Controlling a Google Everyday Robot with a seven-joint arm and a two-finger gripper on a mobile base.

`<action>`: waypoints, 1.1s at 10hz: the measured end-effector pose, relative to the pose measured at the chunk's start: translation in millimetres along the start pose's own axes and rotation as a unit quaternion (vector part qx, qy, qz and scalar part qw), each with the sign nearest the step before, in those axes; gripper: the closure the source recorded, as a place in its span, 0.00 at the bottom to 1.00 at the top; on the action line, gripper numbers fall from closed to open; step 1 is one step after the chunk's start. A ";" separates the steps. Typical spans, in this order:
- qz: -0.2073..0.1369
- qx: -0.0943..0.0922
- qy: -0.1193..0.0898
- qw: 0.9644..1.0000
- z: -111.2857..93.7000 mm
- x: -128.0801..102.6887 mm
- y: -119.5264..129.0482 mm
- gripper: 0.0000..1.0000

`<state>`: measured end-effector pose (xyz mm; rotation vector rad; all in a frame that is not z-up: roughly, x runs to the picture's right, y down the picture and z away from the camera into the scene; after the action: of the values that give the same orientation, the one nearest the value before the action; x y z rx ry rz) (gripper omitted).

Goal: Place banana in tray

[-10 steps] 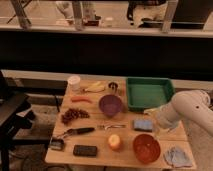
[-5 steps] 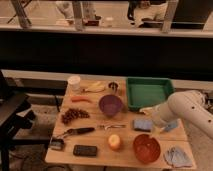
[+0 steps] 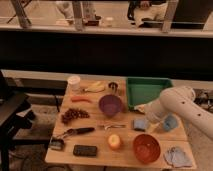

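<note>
The pale yellow banana [image 3: 95,87] lies at the back of the wooden table [image 3: 95,140], left of a small metal cup. The green tray [image 3: 149,91] sits at the back right. The white arm comes in from the right, and my gripper [image 3: 141,108] hangs over the table just in front of the tray's near left corner, right of the purple bowl [image 3: 110,104]. It is well to the right of the banana and holds nothing that I can see.
An orange-red carrot piece [image 3: 81,99], dark grapes [image 3: 74,115], a white cup [image 3: 74,81], a peeler [image 3: 78,132], a fork [image 3: 113,127], a black device [image 3: 85,150], an apple [image 3: 115,142], a red bowl [image 3: 146,148], blue sponges [image 3: 141,123] and a grey cloth [image 3: 177,157] lie around.
The arm has swung left: the gripper has moved from near the table's right side toward the tray's near left corner. The objects have not moved.
</note>
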<state>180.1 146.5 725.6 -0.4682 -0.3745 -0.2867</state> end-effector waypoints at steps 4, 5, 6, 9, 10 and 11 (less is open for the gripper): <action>-0.051 -0.019 -0.007 0.998 16.1 -24.7 -37.9 0.20; -0.062 -0.023 -0.012 0.998 21.2 -28.2 -48.8 0.20; -0.067 -0.026 -0.017 0.997 26.9 -28.9 -61.4 0.20; -0.081 -0.035 -0.026 0.996 45.2 -36.6 -95.9 0.20; -0.084 -0.037 -0.027 0.995 49.5 -40.6 -104.5 0.20; -0.091 -0.037 -0.029 0.995 54.0 -48.7 -114.3 0.20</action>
<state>81.2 83.9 793.9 -0.5168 -0.4655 -0.4658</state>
